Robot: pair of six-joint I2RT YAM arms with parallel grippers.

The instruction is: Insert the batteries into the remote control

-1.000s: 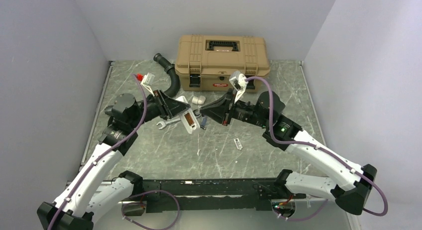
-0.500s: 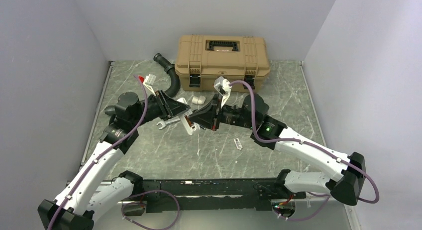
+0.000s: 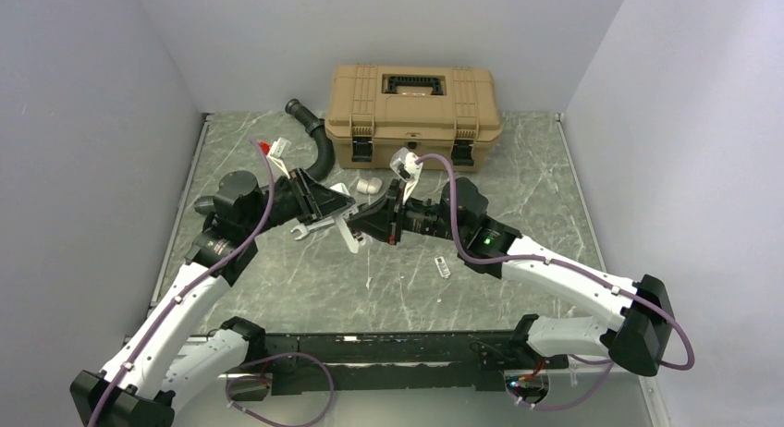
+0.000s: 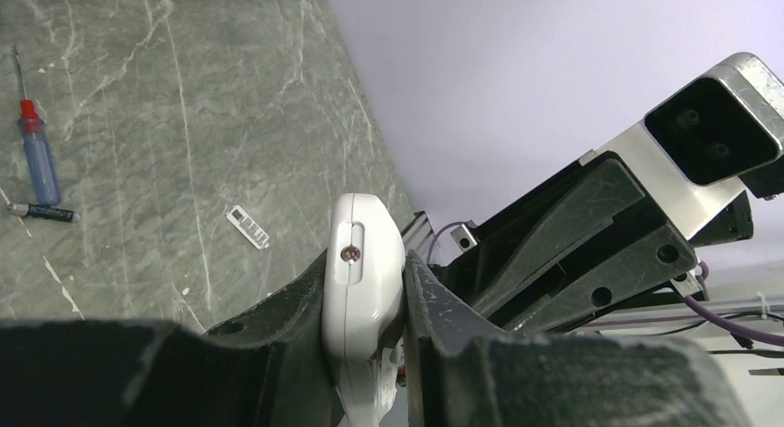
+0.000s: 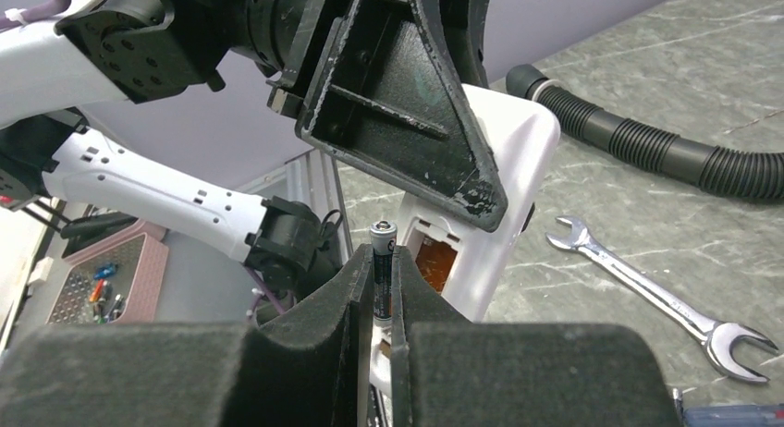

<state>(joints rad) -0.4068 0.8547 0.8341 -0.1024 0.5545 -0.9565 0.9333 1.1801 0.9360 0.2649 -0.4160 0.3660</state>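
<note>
My left gripper [image 4: 365, 265] is shut on the remote control [image 4: 362, 298], a slim white handset held up off the table with one end sticking out past the fingers. In the right wrist view the remote control [image 5: 504, 187] shows an open battery bay [image 5: 434, 261], orange-brown inside. My right gripper [image 5: 382, 256] is shut on a slim black battery [image 5: 383, 235], metal tip up, just in front of that bay. From above, the left gripper [image 3: 342, 205] and right gripper [image 3: 358, 222] meet over the middle of the table, hiding most of the remote control [image 3: 351, 238].
A tan toolbox [image 3: 413, 102] stands at the back with a black ribbed hose [image 3: 319, 142] to its left. A steel wrench [image 5: 666, 302] and a stubby white cylinder [image 3: 369, 185] lie near the grippers. A small white strip [image 3: 443, 267] and a blue screwdriver [image 4: 37, 159] lie on the table.
My right arm has moved slightly left with the battery, closer to the remote control. The left arm has held almost still.
</note>
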